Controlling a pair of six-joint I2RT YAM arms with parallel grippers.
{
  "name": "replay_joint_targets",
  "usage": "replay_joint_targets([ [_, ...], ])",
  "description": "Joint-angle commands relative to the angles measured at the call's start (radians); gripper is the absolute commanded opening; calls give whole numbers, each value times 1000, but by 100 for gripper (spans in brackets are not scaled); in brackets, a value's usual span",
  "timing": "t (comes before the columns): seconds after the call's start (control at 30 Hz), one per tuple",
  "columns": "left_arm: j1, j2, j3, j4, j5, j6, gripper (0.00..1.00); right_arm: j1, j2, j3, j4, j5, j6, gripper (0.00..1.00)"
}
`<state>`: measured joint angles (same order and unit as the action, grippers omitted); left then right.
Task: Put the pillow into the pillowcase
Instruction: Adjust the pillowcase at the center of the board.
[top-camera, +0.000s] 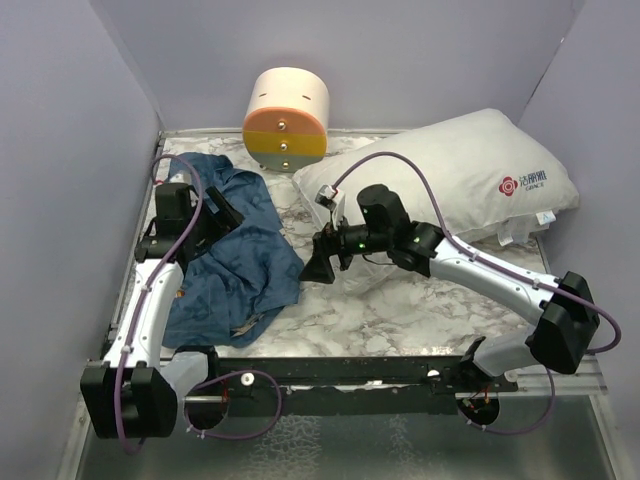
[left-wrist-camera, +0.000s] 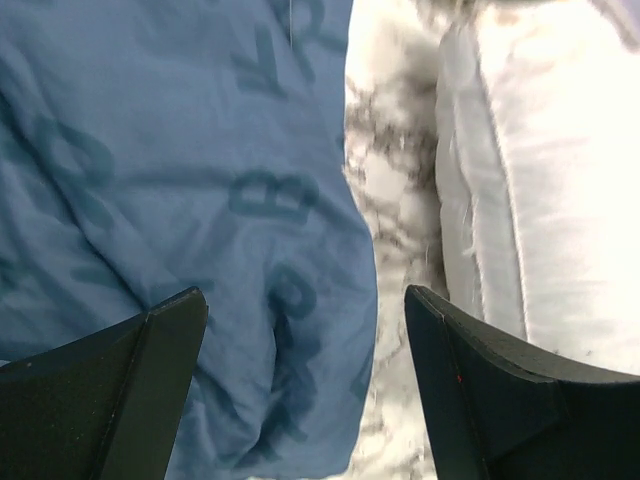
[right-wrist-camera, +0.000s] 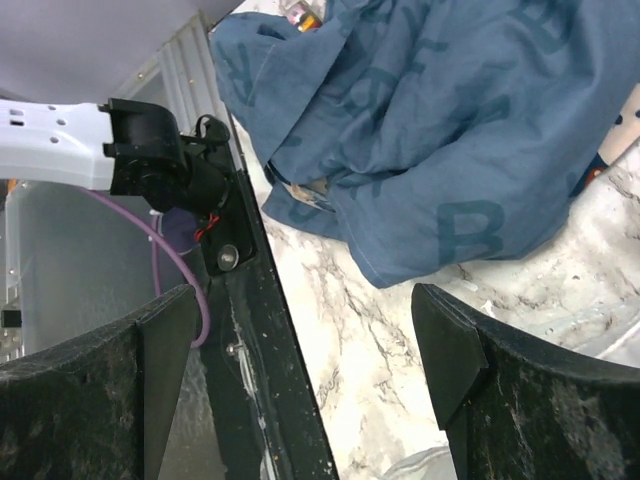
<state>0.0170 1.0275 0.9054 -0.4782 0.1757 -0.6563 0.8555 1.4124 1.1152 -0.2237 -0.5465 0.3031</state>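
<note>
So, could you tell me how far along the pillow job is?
Done: nothing yet; the pillow lies bare, beside the crumpled pillowcase, not inside. In hand: nothing; the left tool hangs open over the pillowcase's edge, the right tool open too. Left: gripping the case's opening and working the pillow in.

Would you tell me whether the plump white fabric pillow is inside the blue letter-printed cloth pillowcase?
Out: the pillow lies bare beside the crumpled pillowcase.

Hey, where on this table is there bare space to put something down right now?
The widest bare marble lies at the near side, bordered by the pillowcase, the right arm and the front rail. A thin strip runs between pillowcase and pillow, in front of the cylinder. The left side and back right are crowded.
</note>
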Motion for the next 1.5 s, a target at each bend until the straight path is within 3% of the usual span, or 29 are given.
replay_joint_targets([
  [0.0, -94, 82, -14, -61, 98, 8, 83, 10, -13, -3, 80, -39, 30, 88],
  [0.1, -240, 142, 0, -66, -37, -4, 86, 10, -29, -6, 84, -17, 28, 88],
  [0.23, -348, 232, -10, -41, -161, -97, 93, 10, -63, -26, 89, 12, 37, 88],
  [0.4, -423, 365, -6, -10, -255, -191, 95, 10, -111, -72, 98, 40, 56, 88],
  [0.57, -437, 465, 29, -32, -290, -171, 91, 10, -143, -90, 82, 59, 58, 88],
  [0.63, -435, 445, 19, -5, -294, -156, 73, 9, -148, -91, 79, 63, 57, 88],
  [0.73, -409, 386, 37, -12, -326, -140, 13, 10, -147, -87, 74, 61, 53, 88],
  [0.8, -374, 336, 65, -31, -362, -135, 0, 10, -144, -83, 73, 53, 52, 88],
  [0.93, -293, 220, 105, -29, -379, -124, 0, 10, -127, -78, 90, 34, 54, 88],
  [1.17, -198, 58, 116, 123, -223, -147, 0, 12, -67, -90, 235, 0, 105, 88],
  [1.47, -164, -20, 143, 253, -150, -198, 0, 57, 18, -127, 496, 151, -9, 90],
])
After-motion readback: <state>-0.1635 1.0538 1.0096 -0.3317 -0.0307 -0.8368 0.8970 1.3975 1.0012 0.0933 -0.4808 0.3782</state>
